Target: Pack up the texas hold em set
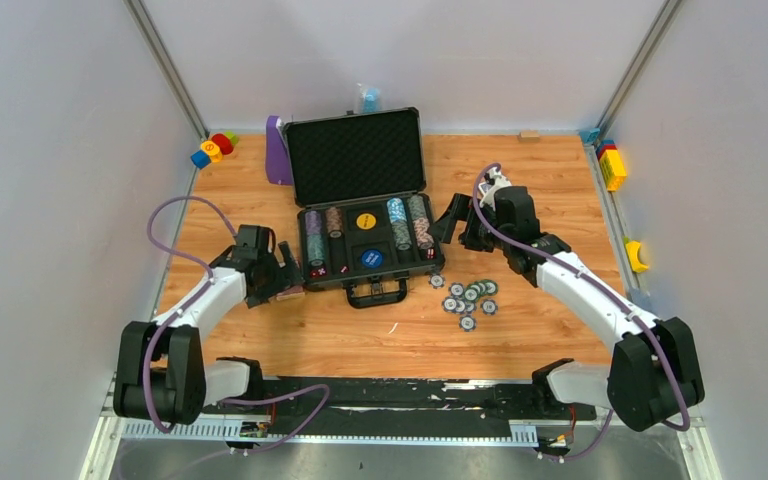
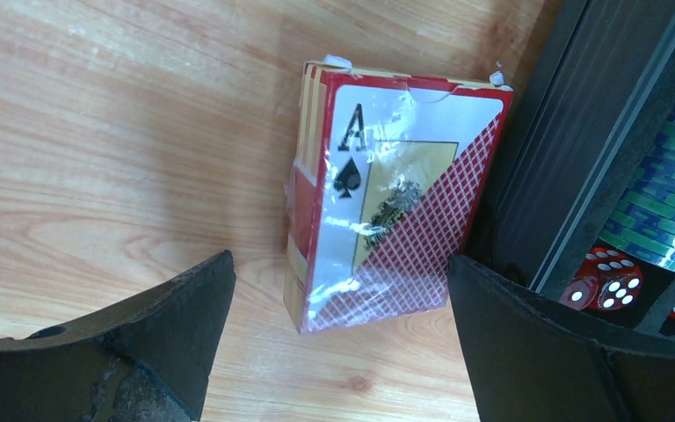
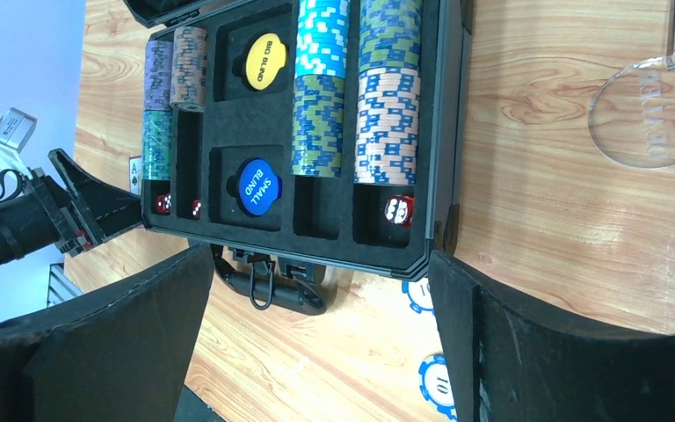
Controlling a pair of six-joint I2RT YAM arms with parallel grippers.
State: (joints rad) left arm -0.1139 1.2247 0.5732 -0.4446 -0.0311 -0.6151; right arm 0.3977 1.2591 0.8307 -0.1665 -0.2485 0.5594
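Nearest the arm bases, a scatter of loose chips [image 1: 470, 297] lies on the table [image 1: 360, 340], just off the front right corner of the case [image 1: 380, 281]. These are not yet packed.

The left jaws stand wide open and hold nothing. They straddle a film-wrapped card deck [image 2: 387, 202] that lies on the table right against the case's left outer wall. Picking up this deck looks like the step in hand.

The next move calls for closing across the deck. One jaw has to slip in by the case wall where there is little room, and the glossy film may slide.

Inside the open case are rows of chips [image 3: 321, 88], a yellow button [image 3: 264, 60], a blue button [image 3: 257, 185] and red dice [image 2: 611, 281].

Farther back, by the case's right side, the right jaws also gape wide, empty, above the table.
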